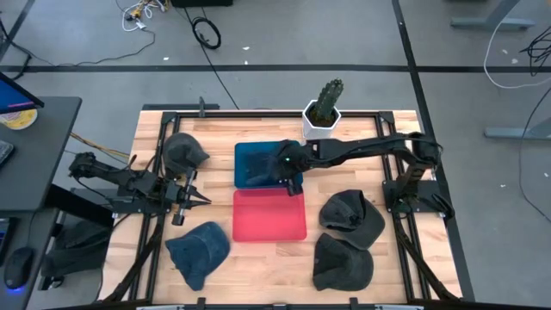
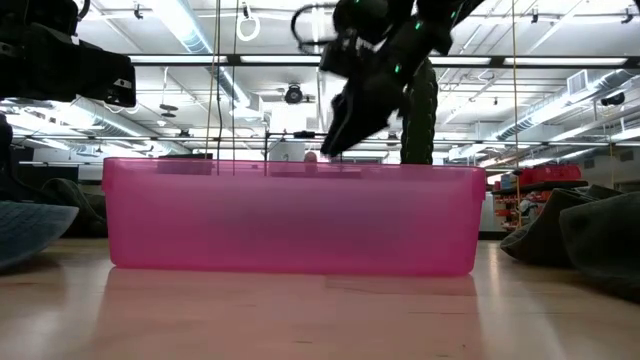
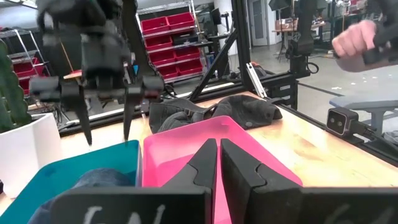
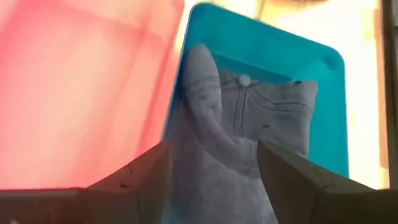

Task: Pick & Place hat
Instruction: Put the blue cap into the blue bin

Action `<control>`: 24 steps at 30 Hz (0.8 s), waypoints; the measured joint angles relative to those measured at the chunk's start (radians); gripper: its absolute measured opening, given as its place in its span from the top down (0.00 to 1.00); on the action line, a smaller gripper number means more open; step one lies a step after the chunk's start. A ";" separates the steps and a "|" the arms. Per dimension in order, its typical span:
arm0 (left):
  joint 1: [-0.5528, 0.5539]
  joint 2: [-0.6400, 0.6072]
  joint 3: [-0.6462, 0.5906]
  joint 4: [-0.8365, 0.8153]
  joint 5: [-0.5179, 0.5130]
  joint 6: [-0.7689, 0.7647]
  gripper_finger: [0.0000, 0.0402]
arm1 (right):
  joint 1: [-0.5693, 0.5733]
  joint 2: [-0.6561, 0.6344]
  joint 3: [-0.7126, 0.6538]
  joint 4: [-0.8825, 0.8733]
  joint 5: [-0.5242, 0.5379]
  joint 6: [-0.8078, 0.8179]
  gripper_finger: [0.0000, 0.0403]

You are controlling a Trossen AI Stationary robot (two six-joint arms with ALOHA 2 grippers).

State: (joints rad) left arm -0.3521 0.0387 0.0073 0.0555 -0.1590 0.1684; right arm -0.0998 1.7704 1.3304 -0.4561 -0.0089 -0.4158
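Note:
A blue-grey denim hat (image 4: 242,124) lies crumpled inside the teal bin (image 1: 245,153), with its top button facing up. My right gripper (image 4: 214,149) hangs open above that hat, fingers pointing down and clear of the cloth; it also shows in the high view (image 1: 291,179) and the low view (image 2: 335,140). The pink bin (image 1: 269,215) sits against the teal bin's near side. My left gripper (image 3: 217,155) waits shut near the table's left edge (image 1: 194,200), pointing toward the bins.
Loose hats lie on the table: a dark one (image 1: 183,152) at the far left, a blue one (image 1: 200,250) at the near left, two dark ones (image 1: 351,215) (image 1: 342,263) right of the pink bin. A potted cactus (image 1: 323,112) stands behind the teal bin. A person's hand (image 3: 354,37) shows beyond the table.

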 joint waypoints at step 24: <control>0.001 0.000 0.000 0.000 0.000 0.000 0.94 | 0.069 -0.935 -0.613 0.381 0.073 0.303 0.45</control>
State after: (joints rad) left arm -0.3515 0.0387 0.0072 0.0555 -0.1593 0.1681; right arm -0.0304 0.8354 0.7173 -0.0754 0.0640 -0.1131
